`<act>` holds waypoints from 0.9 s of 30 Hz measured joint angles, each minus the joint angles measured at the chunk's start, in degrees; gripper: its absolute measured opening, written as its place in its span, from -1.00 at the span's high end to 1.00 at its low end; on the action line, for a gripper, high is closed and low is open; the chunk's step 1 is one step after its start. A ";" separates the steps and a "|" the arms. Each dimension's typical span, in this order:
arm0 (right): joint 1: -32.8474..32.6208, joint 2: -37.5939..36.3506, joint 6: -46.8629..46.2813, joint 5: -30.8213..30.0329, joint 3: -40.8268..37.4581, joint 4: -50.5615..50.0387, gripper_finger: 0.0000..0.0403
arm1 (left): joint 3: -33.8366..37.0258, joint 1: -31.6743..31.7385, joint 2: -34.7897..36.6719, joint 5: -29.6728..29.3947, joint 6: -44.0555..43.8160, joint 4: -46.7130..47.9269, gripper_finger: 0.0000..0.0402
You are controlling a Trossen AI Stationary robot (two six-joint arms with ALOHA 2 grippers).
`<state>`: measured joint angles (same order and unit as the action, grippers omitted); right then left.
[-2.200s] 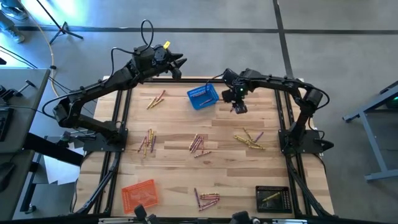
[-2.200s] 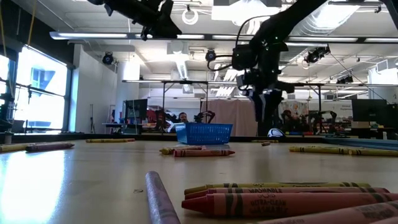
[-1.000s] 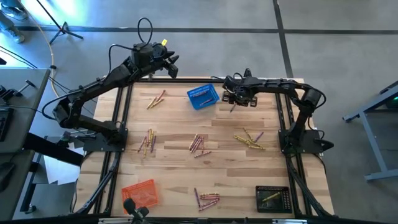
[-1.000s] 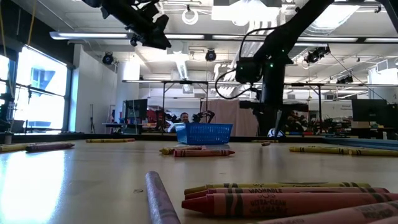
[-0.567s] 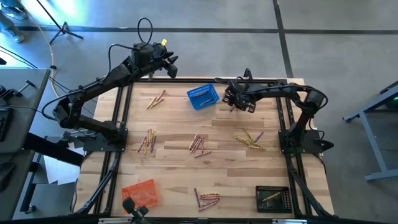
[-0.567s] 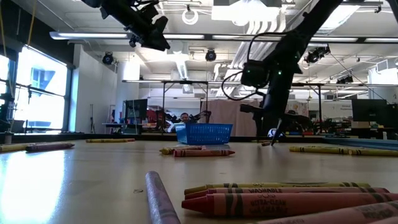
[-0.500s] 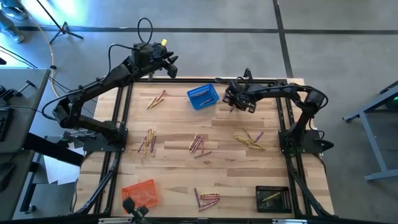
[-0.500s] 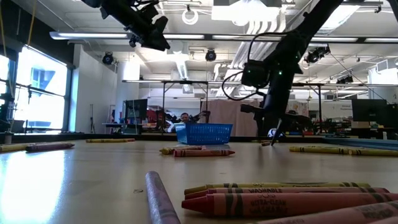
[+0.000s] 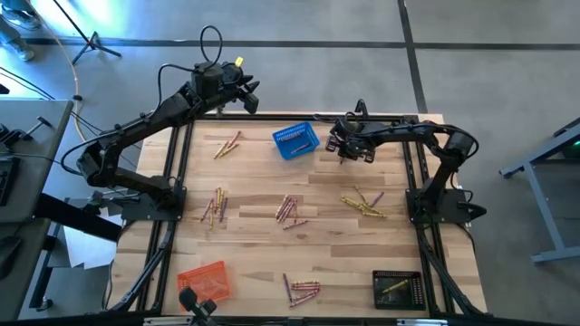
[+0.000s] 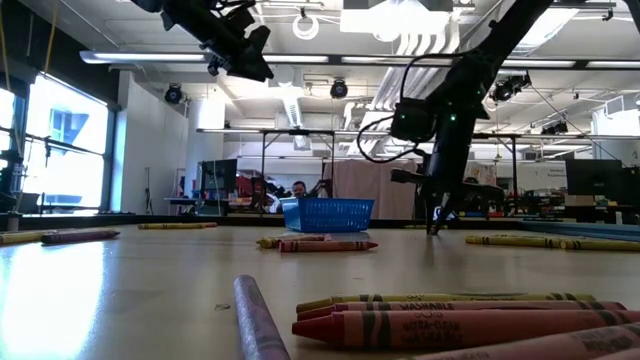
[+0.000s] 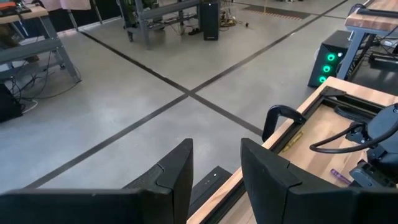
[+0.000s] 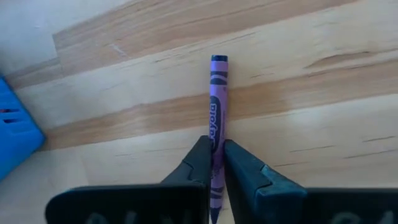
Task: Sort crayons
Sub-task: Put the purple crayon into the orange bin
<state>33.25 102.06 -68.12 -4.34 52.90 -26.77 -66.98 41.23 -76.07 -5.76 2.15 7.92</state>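
1. The right gripper (image 12: 214, 163) is low over the far part of the wooden table (image 9: 254, 263). Its two dark fingers are pressed onto a purple crayon (image 12: 216, 112) and pinch it near its middle.
2. The purple crayon is a thin round stick with a paper wrapper and dark printed marks. It lies flat on the pale wood planks and points straight ahead from the fingers, along the gap between them.
3. The blue basket (image 9: 295, 140), of plastic mesh and rectangular, stands just beside the right gripper (image 9: 343, 154), on its side towards the left arm. One blue corner (image 12: 15, 134) shows in the right wrist view.
4. Towards the near edge from this gripper lies a small heap of yellow crayons (image 9: 362, 204), crossed over one another, with one purple stick among them.
5. More loose crayons lie farther away: a group in the table's middle (image 9: 288, 210), one near the left side (image 9: 215, 206), and one by the near edge (image 9: 302, 290).
6. An orange mesh basket (image 9: 202, 277) and a black mesh basket (image 9: 397, 290) stand at the near corners, well apart from the right gripper.
7. The left gripper (image 11: 214, 163) is raised beyond the far edge of the table, over the smooth grey floor. Its fingers are spread and hold nothing.
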 joint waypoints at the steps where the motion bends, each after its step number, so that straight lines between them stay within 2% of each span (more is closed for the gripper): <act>1: 0.12 -0.21 0.19 0.31 -0.01 -0.03 0.89 | 0.00 0.00 0.00 0.00 0.00 0.00 0.39; 11: 1.99 -7.23 5.19 3.64 -0.31 -0.21 0.97 | -0.02 0.00 0.02 0.00 -0.81 -0.02 0.39; 19: 1.06 -14.87 14.30 9.91 -0.28 -0.39 0.94 | -0.02 0.00 0.02 1.25 -5.09 -0.04 0.39; 22: 0.37 -18.24 17.91 11.10 -0.27 -0.36 0.94 | -0.02 0.00 0.02 3.86 -7.14 -0.08 0.39; 27: -0.34 -23.19 21.78 10.93 -0.23 1.14 0.94 | -0.02 -0.56 0.02 11.49 -14.07 -1.21 0.39</act>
<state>32.92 78.87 -46.34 6.59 52.68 -25.63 -67.00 40.68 -76.05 5.73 -11.92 6.71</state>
